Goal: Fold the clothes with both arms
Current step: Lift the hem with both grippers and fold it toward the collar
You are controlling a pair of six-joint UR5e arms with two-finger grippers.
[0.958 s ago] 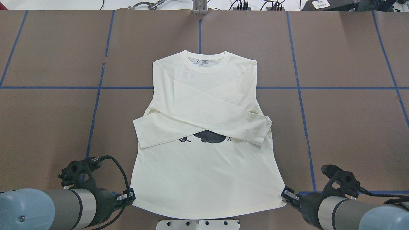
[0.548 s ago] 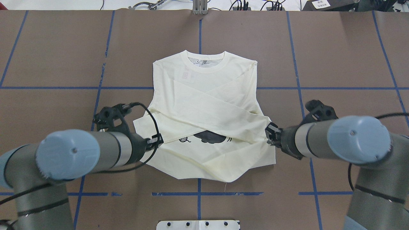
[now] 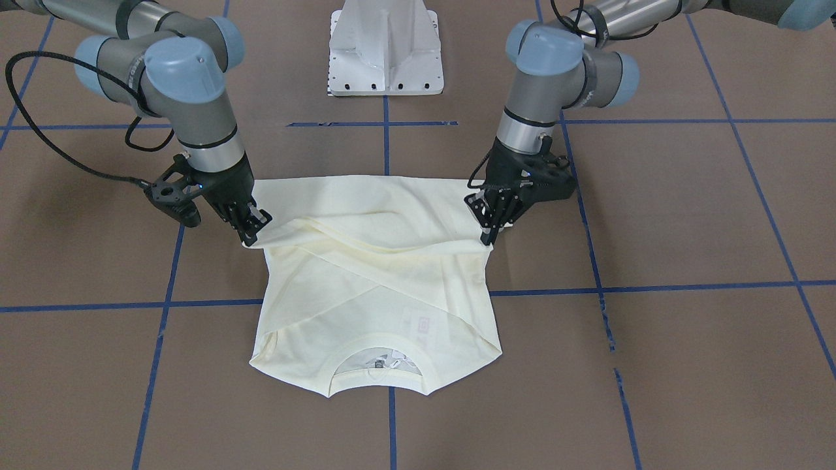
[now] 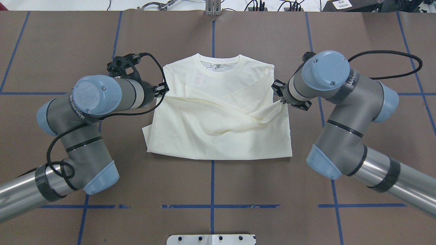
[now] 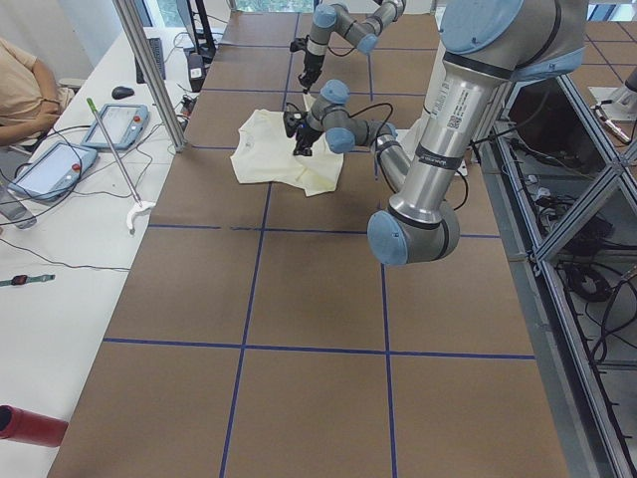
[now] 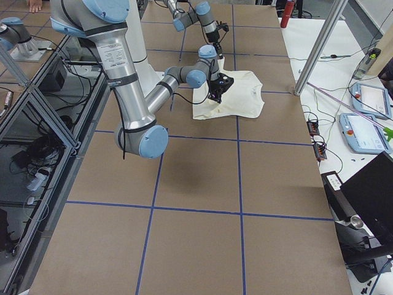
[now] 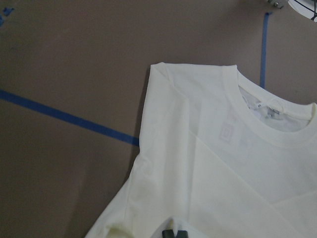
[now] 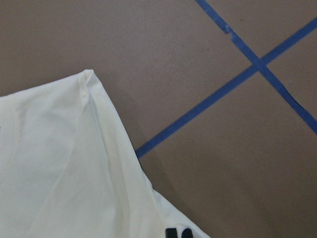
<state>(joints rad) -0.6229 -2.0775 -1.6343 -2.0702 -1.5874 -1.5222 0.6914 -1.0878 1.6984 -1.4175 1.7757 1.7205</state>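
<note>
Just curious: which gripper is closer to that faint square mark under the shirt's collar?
Left. The left gripper pinches the cream T-shirt at the edge nearest the square mark; the right gripper pinches the opposite edge, across the shirt's midline.

Bare table (image 4: 357, 34) lies past the shirt (image 4: 218, 136) collar and outward of left claw (image 4: 162, 91) and right claw (image 4: 280, 93); between them the stretched shirt bars any low pass.

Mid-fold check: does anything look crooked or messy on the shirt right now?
Slightly. The lifted hem sags and wrinkles between the left gripper and right gripper instead of running taut, lowest nearer the right one. At the T-shirt's near-left corner, what looks like a sleeve cuff pokes out past the side edge.
</note>
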